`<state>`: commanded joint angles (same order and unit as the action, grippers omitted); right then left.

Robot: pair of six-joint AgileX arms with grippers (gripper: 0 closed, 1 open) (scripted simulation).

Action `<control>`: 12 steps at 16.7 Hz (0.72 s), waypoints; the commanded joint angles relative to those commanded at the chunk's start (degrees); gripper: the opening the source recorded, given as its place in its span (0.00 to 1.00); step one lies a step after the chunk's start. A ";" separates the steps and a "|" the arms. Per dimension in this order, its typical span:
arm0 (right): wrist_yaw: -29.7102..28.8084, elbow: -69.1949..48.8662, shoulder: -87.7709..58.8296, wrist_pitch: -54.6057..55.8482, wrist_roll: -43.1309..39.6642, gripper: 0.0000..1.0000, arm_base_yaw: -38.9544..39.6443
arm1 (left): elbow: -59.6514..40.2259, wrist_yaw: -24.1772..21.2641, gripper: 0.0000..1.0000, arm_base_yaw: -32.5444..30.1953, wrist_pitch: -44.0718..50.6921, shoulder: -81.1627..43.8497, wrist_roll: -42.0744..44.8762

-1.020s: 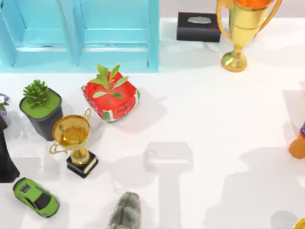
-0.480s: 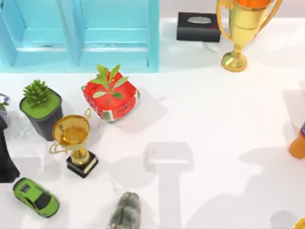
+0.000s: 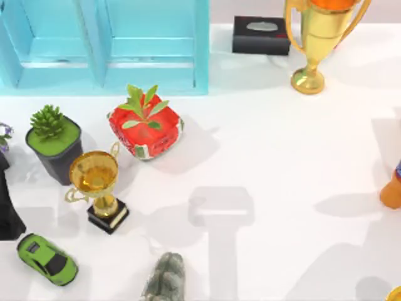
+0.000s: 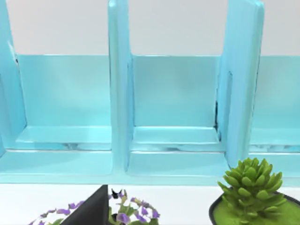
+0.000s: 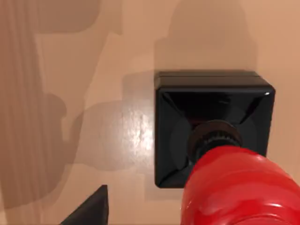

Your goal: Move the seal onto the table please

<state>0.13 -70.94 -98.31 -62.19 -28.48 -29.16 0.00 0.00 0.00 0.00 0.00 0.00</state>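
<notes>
The seal [image 5: 213, 145], with its glossy red knob over a black square base, stands close beneath the right wrist camera on a tan, shadowed surface whose nature I cannot tell; a dark wedge at that view's edge may be part of the right hand, and whether that hand is released or clenched I cannot tell; going to the top view, the white table [image 3: 282, 144] carries a light blue cabinet [image 3: 106, 44] along its far left, a red planter [image 3: 145, 128] with a green sprig, a dark pot with a spiky succulent [image 3: 53, 141], a small gold trophy [image 3: 97, 182], a green toy car [image 3: 47, 258], a gray furry figure [image 3: 166, 279] and a tall gold trophy [image 3: 319, 37] beside a black box [image 3: 261, 34]; broad bare table lies at the centre and right; in the left wrist view the cabinet's open compartments face the camera above the succulent and some purple flowers [image 4: 126, 213], so the left arm looks parked and idle; I judge the step to be the approach to the seal; the next move calls for the right hand to descend squarely over the knob, grip it, and carry it to bare table.
</notes>
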 joint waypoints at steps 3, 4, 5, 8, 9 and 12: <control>0.00 5.87 -1.57 7.23 0.04 1.00 0.01 | 0.00 0.00 1.00 0.00 0.00 0.00 0.00; 0.00 6.98 -1.92 8.45 0.03 1.00 -0.01 | 0.00 0.00 1.00 0.00 0.00 0.00 0.00; 0.00 7.50 -2.10 9.03 0.03 1.00 -0.02 | 0.00 0.00 1.00 0.00 0.00 0.00 0.00; 0.00 7.57 -2.12 9.10 0.03 1.00 -0.02 | 0.00 0.00 1.00 0.00 0.00 0.00 0.00; 0.00 7.57 -2.12 9.10 0.03 1.00 -0.02 | 0.00 0.00 1.00 0.00 0.00 0.00 0.00; 0.00 7.57 -2.12 9.10 0.03 0.77 -0.02 | 0.00 0.00 1.00 0.00 0.00 0.00 0.00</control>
<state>0.13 -63.37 -100.43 -53.09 -28.45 -29.17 0.00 0.00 0.00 0.00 0.00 0.00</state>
